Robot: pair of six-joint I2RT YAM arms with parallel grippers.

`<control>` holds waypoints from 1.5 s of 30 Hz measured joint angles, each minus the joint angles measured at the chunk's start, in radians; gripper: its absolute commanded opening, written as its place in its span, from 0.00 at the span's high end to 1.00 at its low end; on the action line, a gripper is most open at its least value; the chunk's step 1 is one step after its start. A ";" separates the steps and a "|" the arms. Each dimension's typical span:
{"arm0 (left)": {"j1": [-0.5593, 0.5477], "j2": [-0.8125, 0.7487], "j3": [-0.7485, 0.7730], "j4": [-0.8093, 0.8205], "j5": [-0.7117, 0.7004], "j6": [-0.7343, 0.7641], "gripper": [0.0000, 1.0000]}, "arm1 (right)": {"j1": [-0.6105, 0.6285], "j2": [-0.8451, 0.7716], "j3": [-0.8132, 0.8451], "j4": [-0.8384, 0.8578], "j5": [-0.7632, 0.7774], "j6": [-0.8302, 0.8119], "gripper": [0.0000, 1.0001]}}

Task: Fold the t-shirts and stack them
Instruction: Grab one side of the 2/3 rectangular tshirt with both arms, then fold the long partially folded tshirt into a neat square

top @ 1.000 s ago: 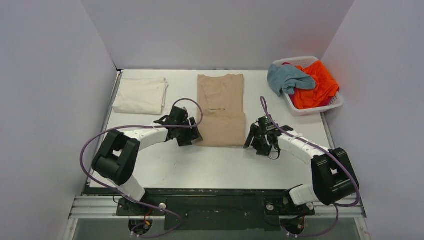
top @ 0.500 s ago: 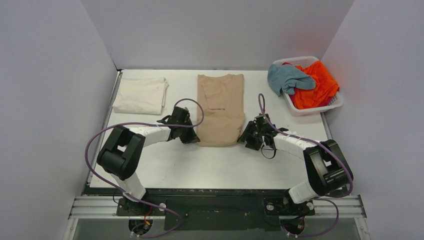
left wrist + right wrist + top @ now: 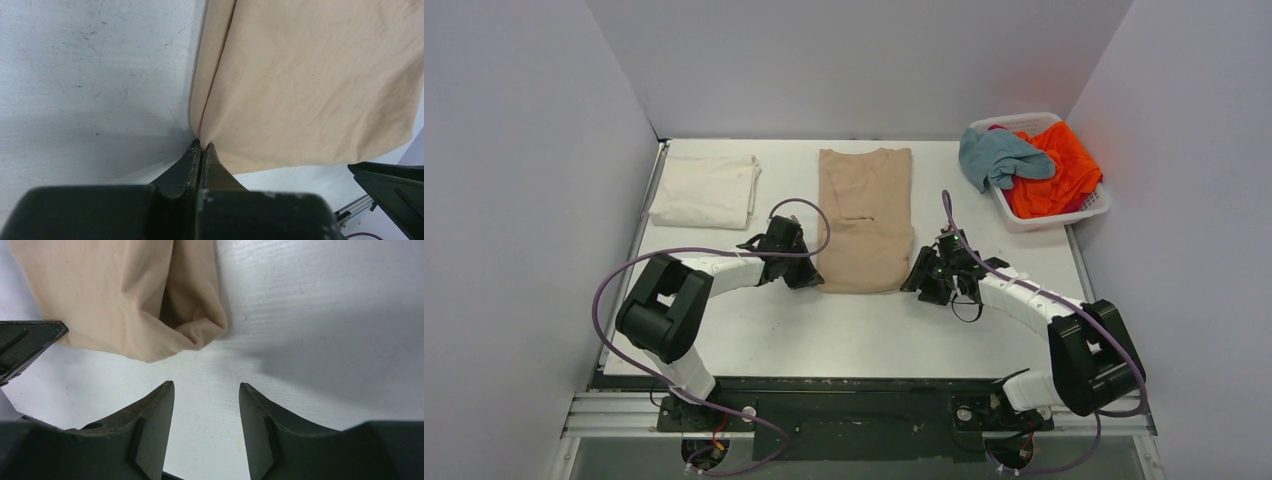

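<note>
A tan t-shirt [image 3: 864, 215] lies folded into a long strip at the table's middle. My left gripper [image 3: 809, 275] is at its near left corner. In the left wrist view the left gripper [image 3: 201, 145] is shut, its tips pinching the tan t-shirt [image 3: 310, 90] at the corner fold. My right gripper [image 3: 921, 280] sits by the near right corner. The right wrist view shows the right gripper [image 3: 206, 387] open over bare table, just short of the tan t-shirt [image 3: 115, 295]. A cream-white t-shirt [image 3: 706, 190] lies folded at the back left.
A white slatted basket [image 3: 1052, 220] stands at the back right and holds a grey-blue t-shirt [image 3: 999, 155], draped over its rim, and a bright orange t-shirt [image 3: 1059, 170]. Grey walls close in the table on three sides.
The left gripper has shut on the tan shirt's near left corner. The right gripper has moved up to the near right corner and its jaws have narrowed.
</note>
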 measured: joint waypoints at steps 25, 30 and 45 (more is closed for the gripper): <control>-0.019 -0.078 -0.070 -0.021 -0.013 -0.018 1.00 | 0.007 0.100 -0.035 0.146 -0.006 -0.011 1.00; -0.100 -0.305 -0.215 -0.116 -0.047 -0.059 1.00 | 0.053 -0.148 -0.146 0.026 -0.097 -0.011 1.00; -0.324 -1.041 -0.258 -0.524 -0.220 -0.229 1.00 | 0.314 -0.739 -0.138 -0.302 -0.083 0.150 1.00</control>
